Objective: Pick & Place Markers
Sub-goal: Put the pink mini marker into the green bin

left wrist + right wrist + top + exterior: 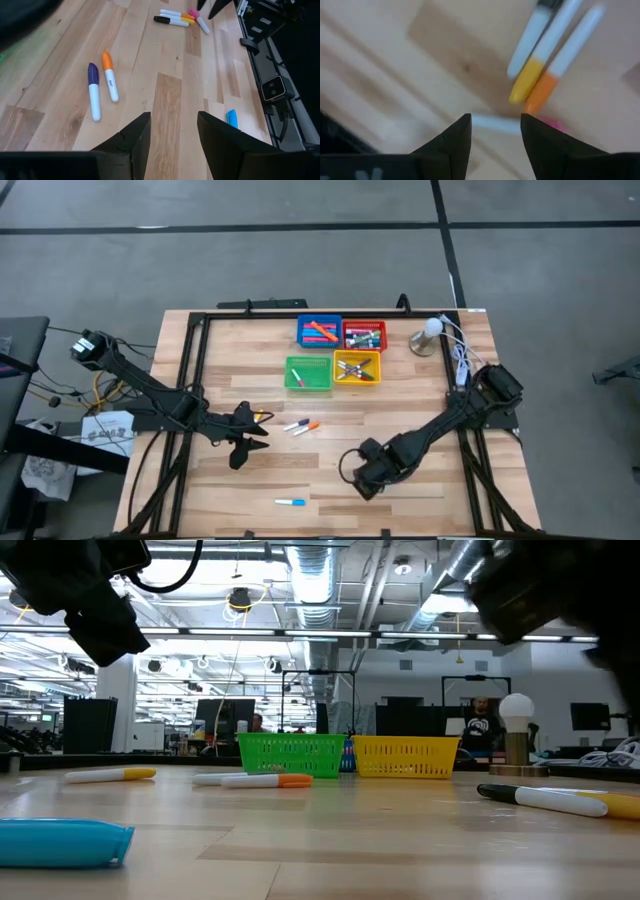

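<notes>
Two markers lie side by side on the wooden table ahead of my left gripper (172, 117): a purple-capped one (93, 91) and an orange-capped one (109, 76). That gripper is open with nothing between its fingers. My right gripper (495, 120) is open, points down and hovers over a cluster of markers: yellow-capped (529, 80), orange-capped (545, 90), black-capped (547, 4) and a pink-capped one (492, 122) below the gap between its fingers. A blue-capped marker (290, 502) lies alone near the table's front edge.
Four trays stand at the far middle: blue (319, 331), red (364, 335), green (308, 373) and yellow (357, 367), all holding markers. A white-bulb lamp (430, 335) with cables stands at the far right. Black frame rails run along the table's left and right sides.
</notes>
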